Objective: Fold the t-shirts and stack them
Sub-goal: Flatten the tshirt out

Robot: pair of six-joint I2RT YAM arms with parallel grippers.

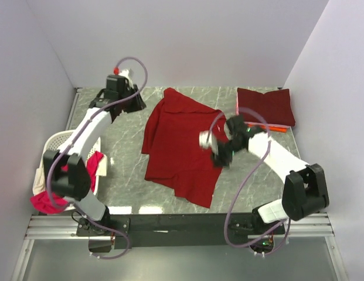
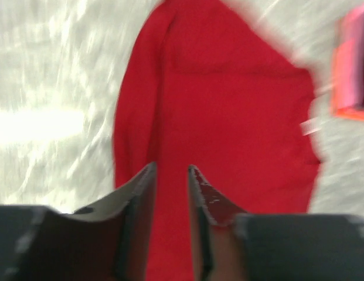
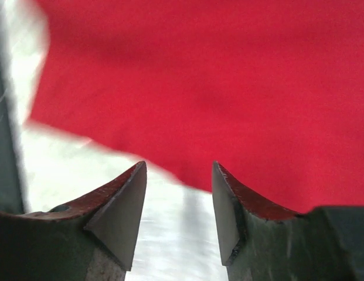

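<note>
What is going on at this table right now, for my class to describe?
A robot is folding t-shirts. A red shirt lies spread on the table, unfolded. The left gripper and right gripper are both open and empty, the right one at the shirt's edge. A folded maroon shirt sits far right; more shirts wait in the basket.

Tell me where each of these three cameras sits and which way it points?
Top external: fixed above and behind, looking down at the table; the left arm and right arm show whole, bases at the bottom.
Left wrist: on the left arm, looking past the open left end effector at the dark red t-shirt; only its two fingers show.
Right wrist: on the right arm, low over that shirt's edge; only the open right end effector shows.
Shared: all three views see the dark red t-shirt.
</note>
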